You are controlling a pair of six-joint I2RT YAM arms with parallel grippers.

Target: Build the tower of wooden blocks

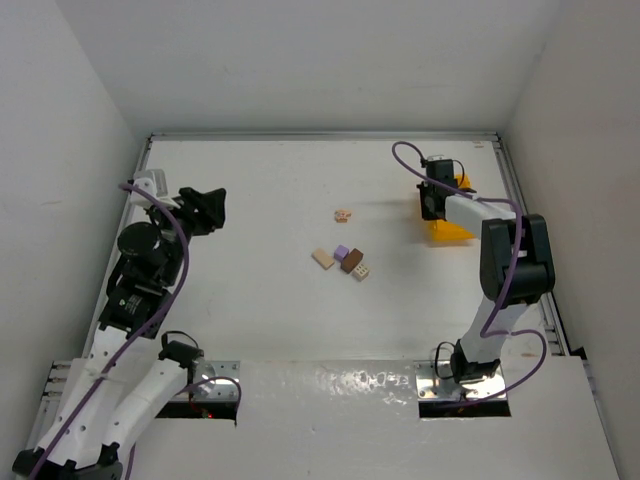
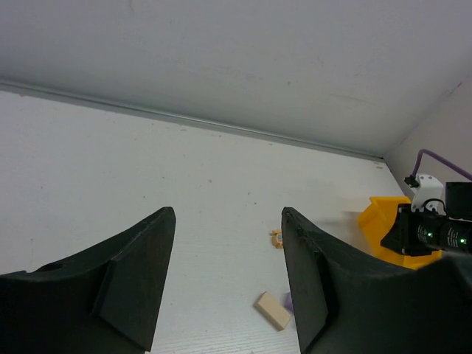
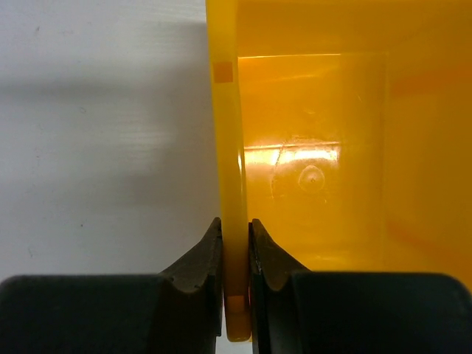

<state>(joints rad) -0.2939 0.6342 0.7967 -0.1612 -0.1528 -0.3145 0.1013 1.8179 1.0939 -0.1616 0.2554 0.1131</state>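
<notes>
Yellow bin (image 3: 229, 147), partly hidden overhead, is pinched by right tool (image 3: 236, 240); left tool (image 2: 228, 215) spread wide.

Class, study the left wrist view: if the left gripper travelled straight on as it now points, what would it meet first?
Probably nothing at first: the open left gripper faces bare white table. The small light tan wooden block lies nearest its line, by one finger's edge; depth is unclear.
</notes>
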